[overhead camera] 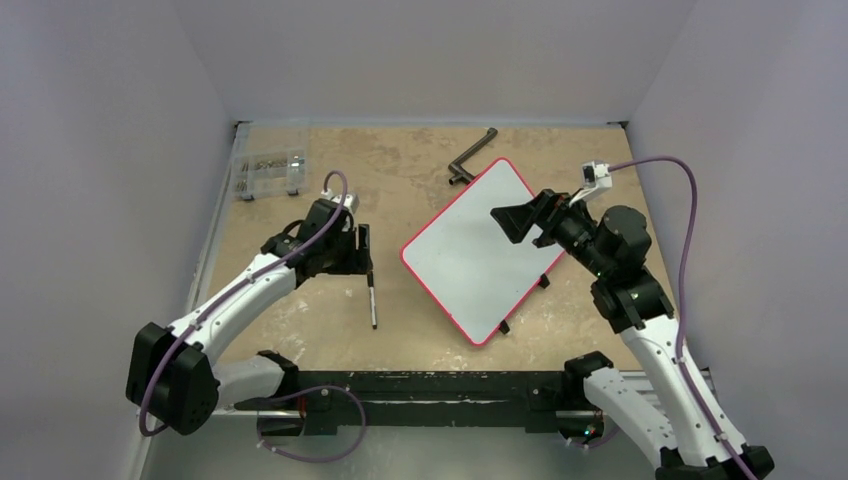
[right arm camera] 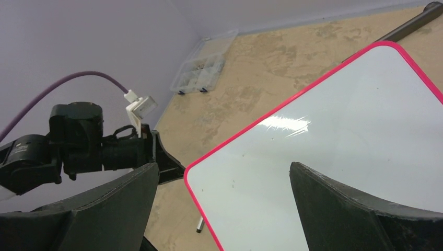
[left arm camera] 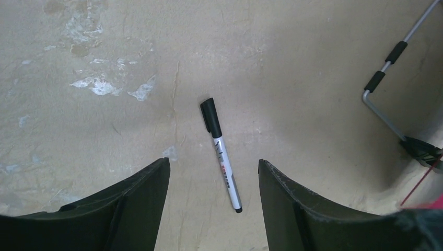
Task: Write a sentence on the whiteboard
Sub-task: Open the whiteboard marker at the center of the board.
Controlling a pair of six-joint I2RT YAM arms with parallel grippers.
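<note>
Whiteboard [overhead camera: 480, 250] stood propped at a tilt on the table [overhead camera: 300, 320], right of centre and turned cornerwise, one corner toward the arms' bases, its pale surface blank inside the thin red rim. It looked stiff, light and slick, so it would likely skate under pen pressure; the rim or a bare corner seemed the place to pin it, clear of the small black feet on its near right edge. Left of it, well apart, lay the marker [left arm camera: 223, 157], slim, smooth and apt to roll, its black cap apparently on; the mid-barrel seemed the best hold. Just over it hung the left gripper [left arm camera: 214, 163], fingers apart on either side of the barrel and not touching it. Farther back, the right gripper [right arm camera: 223, 166] hovered above the board's far right part, jaws spread wide and empty. Beyond stood a grey crank handle [overhead camera: 472, 155] and, at the far left, a clear compartment box [overhead camera: 268, 172].
</note>
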